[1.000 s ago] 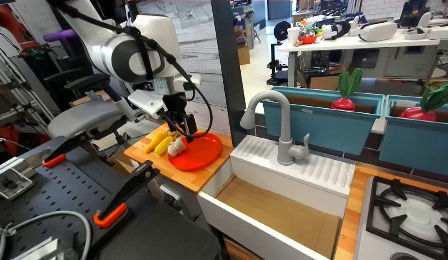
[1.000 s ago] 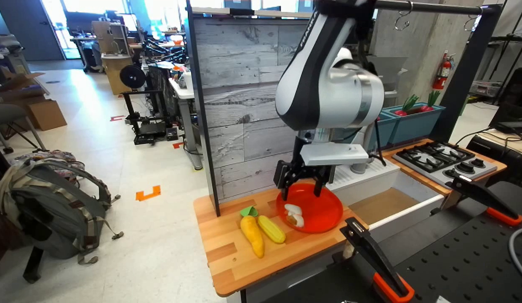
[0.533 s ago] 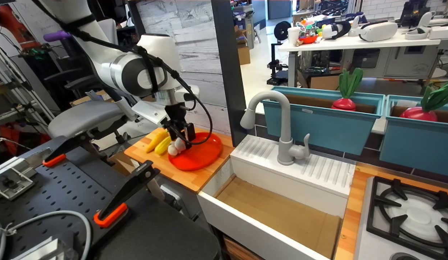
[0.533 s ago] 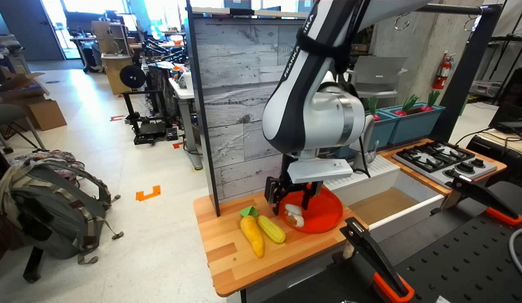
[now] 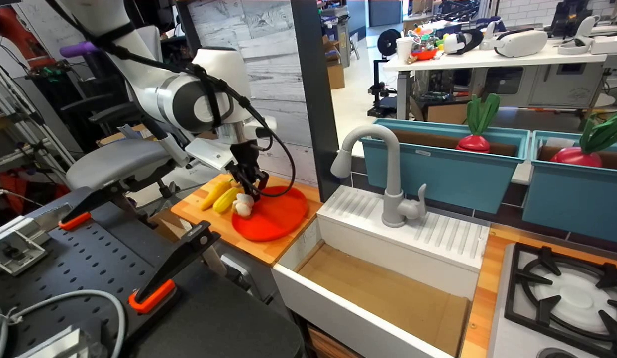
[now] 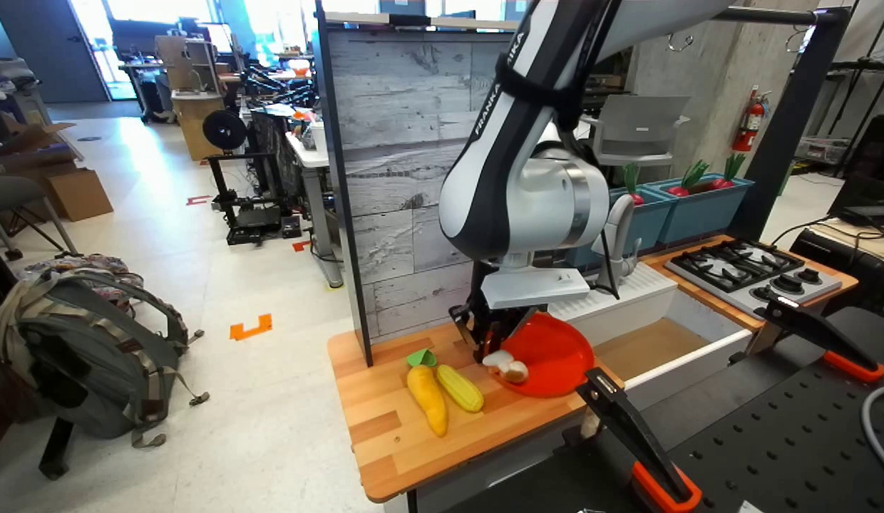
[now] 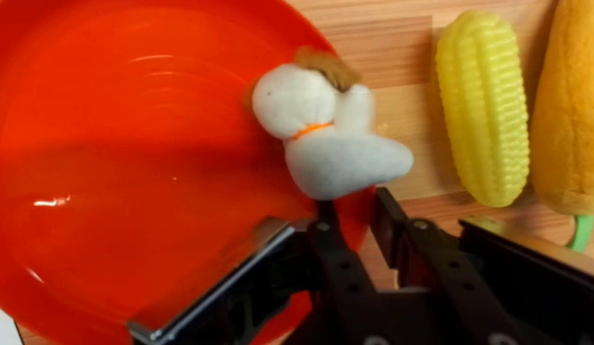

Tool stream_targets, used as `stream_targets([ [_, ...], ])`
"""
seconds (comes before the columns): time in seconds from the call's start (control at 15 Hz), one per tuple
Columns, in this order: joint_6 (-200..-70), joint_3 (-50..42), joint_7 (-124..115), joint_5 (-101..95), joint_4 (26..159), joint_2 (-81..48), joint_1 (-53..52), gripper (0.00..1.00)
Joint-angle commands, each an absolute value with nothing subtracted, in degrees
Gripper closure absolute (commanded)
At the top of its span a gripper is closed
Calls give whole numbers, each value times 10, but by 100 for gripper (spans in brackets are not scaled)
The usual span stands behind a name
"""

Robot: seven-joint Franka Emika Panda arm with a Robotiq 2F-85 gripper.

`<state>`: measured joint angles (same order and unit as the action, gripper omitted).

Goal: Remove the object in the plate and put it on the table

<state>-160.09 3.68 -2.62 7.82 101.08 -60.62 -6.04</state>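
Observation:
The object in the plate is a small soft toy (image 7: 340, 163), grey and white with an orange band and brown patches. It rests at the rim of the red-orange plate (image 7: 110, 191); in both exterior views the toy (image 5: 244, 205) (image 6: 510, 367) sits on the plate's side near the corn. My gripper (image 7: 354, 201) is low at that rim, its jaws partly closed, a narrow gap between them with red rim and wood showing through. The toy's body lies right at the fingertips and covers one tip; no firm hold on it shows. Around the plate is the wooden table (image 6: 392, 456).
A yellow corn (image 7: 484, 110) and an orange-yellow vegetable (image 6: 428, 399) with a green end lie on the table beside the toy. A plank wall (image 6: 413, 178) stands behind. The white sink (image 5: 333, 298) with its grey faucet (image 5: 392, 169) borders the plate's far side.
My gripper has come down to the toy and its jaws have drawn much closer together. Plate and toy have slid slightly towards the sink, and the toy has turned a little.

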Motion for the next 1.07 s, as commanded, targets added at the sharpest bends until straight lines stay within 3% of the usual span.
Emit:
stream_targets([
  [0.0, -1575, 32, -39, 65, 986, -618, -64, 99],
  [0.13, -1567, 32, -39, 65, 982, -617, -63, 100],
  [0.2, -1562, 32, -39, 65, 978, -617, -63, 68],
  [0.33, -1555, 31, -39, 65, 976, -615, -63, 62],
  [0.87, -1550, 28, -40, 65, 1009, -579, -62, 3],
  [1.0, -1551, 20, -43, 61, 1032, -561, -67, 0],
])
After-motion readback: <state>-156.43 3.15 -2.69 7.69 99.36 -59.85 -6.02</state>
